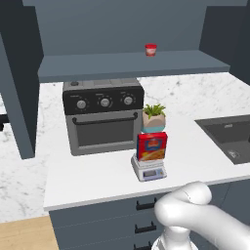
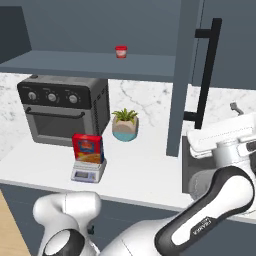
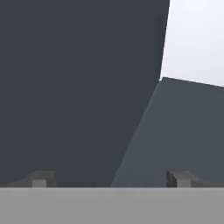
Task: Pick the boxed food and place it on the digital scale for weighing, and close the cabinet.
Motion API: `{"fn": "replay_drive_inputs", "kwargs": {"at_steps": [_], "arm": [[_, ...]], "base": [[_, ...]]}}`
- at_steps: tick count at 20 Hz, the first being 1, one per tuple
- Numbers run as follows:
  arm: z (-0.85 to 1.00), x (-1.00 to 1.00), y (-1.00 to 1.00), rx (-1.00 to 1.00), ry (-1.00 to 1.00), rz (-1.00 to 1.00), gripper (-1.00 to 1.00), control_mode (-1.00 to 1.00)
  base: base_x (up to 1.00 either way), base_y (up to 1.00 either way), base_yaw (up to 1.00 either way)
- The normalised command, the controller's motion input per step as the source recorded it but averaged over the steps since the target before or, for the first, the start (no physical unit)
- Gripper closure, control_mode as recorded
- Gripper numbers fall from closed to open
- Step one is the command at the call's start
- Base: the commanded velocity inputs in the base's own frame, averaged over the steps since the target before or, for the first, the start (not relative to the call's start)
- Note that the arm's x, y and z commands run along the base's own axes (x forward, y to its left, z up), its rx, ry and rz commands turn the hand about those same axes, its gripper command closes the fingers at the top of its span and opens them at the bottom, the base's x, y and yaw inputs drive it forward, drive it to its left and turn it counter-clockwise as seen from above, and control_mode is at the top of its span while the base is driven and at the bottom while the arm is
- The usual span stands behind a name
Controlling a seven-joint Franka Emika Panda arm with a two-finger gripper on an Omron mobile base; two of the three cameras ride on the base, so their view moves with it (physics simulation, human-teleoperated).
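Beside wide-spread fingers [image 3: 39, 180], cabinet [image 3: 65, 87] door

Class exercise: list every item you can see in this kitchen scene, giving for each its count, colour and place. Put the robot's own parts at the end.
boxed food: one, red with blue band, upright on the digital scale.
digital scale: one, light grey, on the counter's front part.
toaster oven: one, black and grey, on the counter behind-left of the scale.
potted plant: one, green in a white and teal pot, behind the box.
small cup: one, red with red lid, on the cabinet shelf.
cabinet: one, dark slate-blue, above the counter, doors open.
counter: one, white marble.
sink: one, dark, set in the counter's right.
gripper: one, dark tips set wide apart, facing a cabinet door.
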Motion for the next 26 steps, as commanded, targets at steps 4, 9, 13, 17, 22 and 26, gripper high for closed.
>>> {"fn": "replay_drive_inputs", "kwargs": {"at_steps": [4, 9, 13, 17, 22, 26], "arm": [[0.56, -0.58, 0.99, -0.38, -0.08, 0.05, -1.00, -1.00], [0.37, -0.17, 1.00, -0.52, -0.01, 0.02, -1.00, -1.00], [0.16, 0.65, 1.00, -0.38, -0.01, 0.00, -1.00, -1.00], [0.00, 1.00, 1.00, -0.20, -0.02, -0.08, -1.00, -1.00], [0.00, 1.00, 1.00, -0.13, -0.11, -0.10, -1.00, -1.00], [0.00, 1.00, 1.00, -0.13, -0.03, -0.14, -1.00, -1.00]], "base": [[0.00, 0.00, 0.00], [0.00, 0.00, 0.00], [0.00, 0.00, 0.00], [0.00, 0.00, 0.00], [0.00, 0.00, 0.00], [0.00, 0.00, 0.00]]}}
